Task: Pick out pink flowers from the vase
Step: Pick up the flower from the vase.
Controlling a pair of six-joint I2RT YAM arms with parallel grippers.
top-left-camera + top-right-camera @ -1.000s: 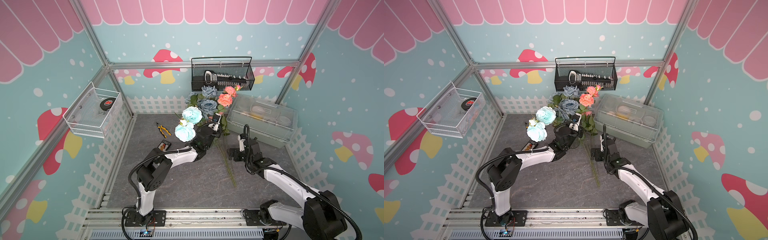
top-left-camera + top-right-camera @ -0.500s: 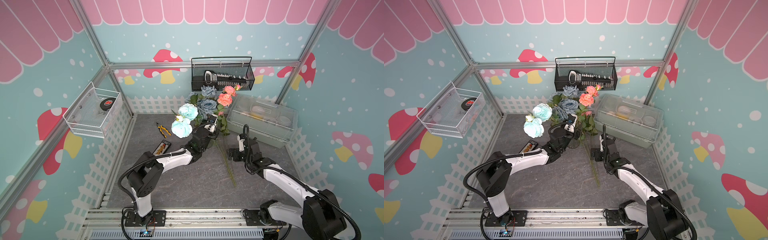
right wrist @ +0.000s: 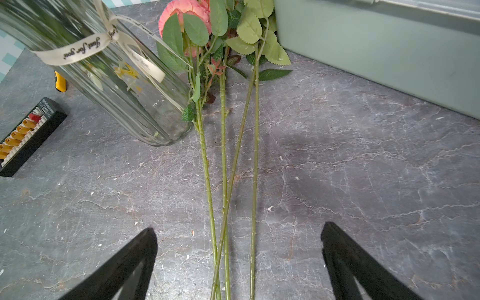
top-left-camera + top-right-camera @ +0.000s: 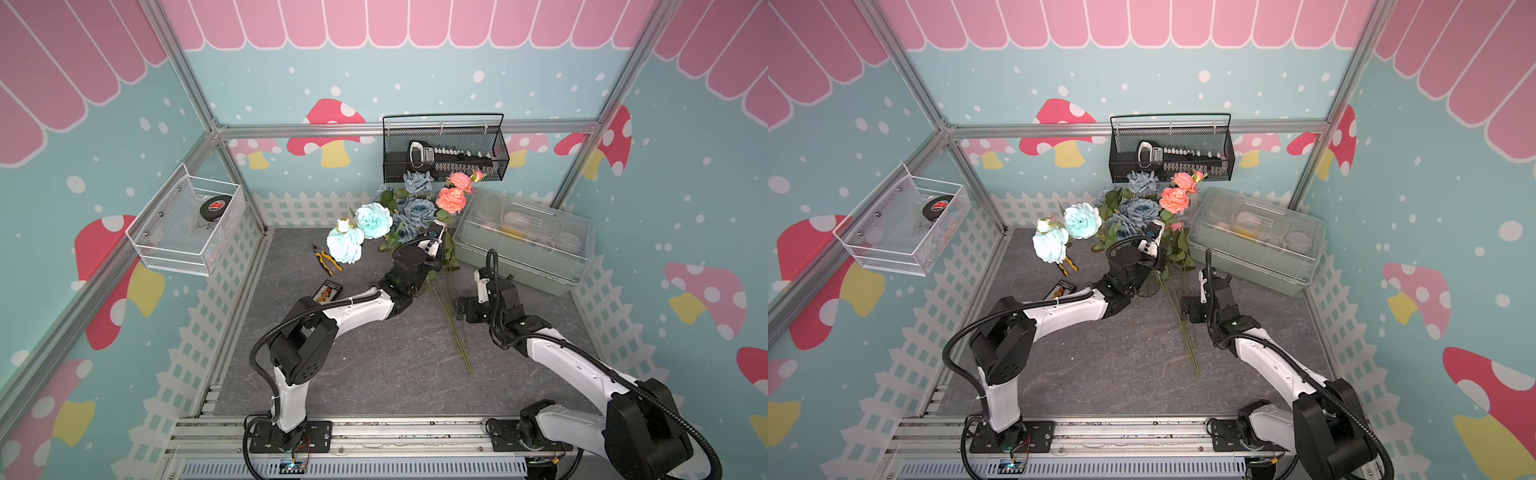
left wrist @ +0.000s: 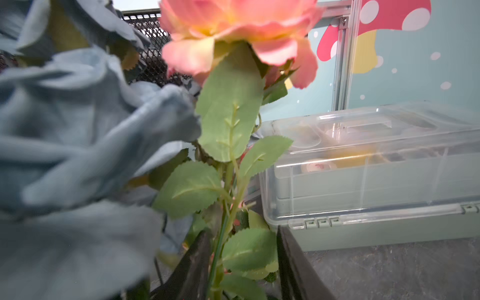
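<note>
Pink flower stem [image 5: 228, 179] stands between left pincer's [image 5: 241, 231] parted jaws; right pincer [image 3: 239, 228] gapes wide.

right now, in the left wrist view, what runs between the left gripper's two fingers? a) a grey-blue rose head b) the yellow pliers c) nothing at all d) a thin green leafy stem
d: a thin green stem with serrated leaves runs up between the left gripper's dark fingers, which stand apart on either side of it, toward the pink flower.
</note>
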